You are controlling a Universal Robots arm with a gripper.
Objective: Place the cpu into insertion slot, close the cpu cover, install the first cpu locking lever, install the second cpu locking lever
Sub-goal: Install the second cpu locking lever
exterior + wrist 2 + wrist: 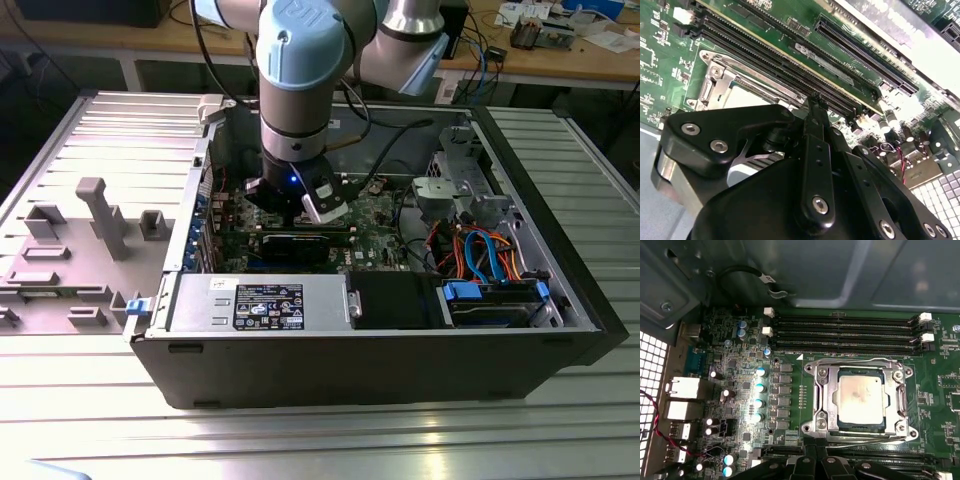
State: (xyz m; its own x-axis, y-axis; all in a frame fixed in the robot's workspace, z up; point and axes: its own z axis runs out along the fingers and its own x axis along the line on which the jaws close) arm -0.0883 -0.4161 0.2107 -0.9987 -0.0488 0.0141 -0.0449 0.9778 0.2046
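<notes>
The open computer case holds the green motherboard. In the first wrist view the cpu sits in the insertion slot, the cpu cover down around it. The gripper hovers at the slot's 6 o'clock, its black fingers together and empty.

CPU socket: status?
Gripper low over motherboard, beside socket. CPU seated, cover down around it. Nothing blocking.

Cpu dull smudged metal; cpu cover shiny steel.
</notes>
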